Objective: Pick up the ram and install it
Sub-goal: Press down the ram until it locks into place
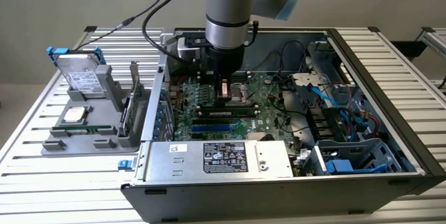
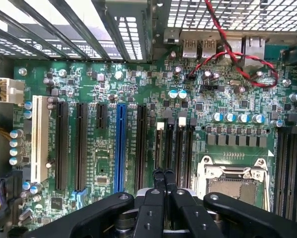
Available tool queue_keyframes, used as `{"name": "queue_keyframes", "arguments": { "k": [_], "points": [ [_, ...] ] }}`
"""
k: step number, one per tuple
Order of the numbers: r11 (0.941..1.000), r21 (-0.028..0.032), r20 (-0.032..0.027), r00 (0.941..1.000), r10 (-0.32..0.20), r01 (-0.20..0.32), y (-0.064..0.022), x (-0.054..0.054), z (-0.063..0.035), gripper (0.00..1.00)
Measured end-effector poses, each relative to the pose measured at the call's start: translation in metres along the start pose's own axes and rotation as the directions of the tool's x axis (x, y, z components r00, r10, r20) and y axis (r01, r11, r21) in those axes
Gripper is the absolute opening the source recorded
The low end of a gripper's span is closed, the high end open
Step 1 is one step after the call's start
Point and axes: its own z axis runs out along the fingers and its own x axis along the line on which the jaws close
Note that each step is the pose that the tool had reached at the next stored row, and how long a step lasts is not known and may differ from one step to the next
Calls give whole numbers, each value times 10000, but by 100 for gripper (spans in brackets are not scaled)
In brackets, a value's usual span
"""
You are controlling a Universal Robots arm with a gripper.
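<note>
i had the arm (image 1: 229, 10) reaching straight down into the open computer case (image 1: 390, 78), with the jaws (image 1: 228, 89) low over the green motherboard (image 1: 268, 96). in the wrist view the jaws (image 2: 163, 179) were pressed close together, with no gap i could see and nothing between them. the ram (image 1: 225, 113) was a long thin stick already sitting in a slot on the board, just below the jaws and toward the front of the case. its long side ran across, from the exterior view's left to the exterior view's right. so the ram lay crosswise just in front of the jaws, very near. a grey parts holder (image 1: 87, 125) sat on the counter (image 1: 42, 182) well apart, at the exterior view's left.
</note>
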Motion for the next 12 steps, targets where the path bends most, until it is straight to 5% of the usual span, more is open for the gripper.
{"name": "queue_keyframes", "arguments": {
  "k": [12],
  "points": [
    [10000, -30, 107, 9999, -52, 52, -246, 95, -118, 10]
  ]
}}
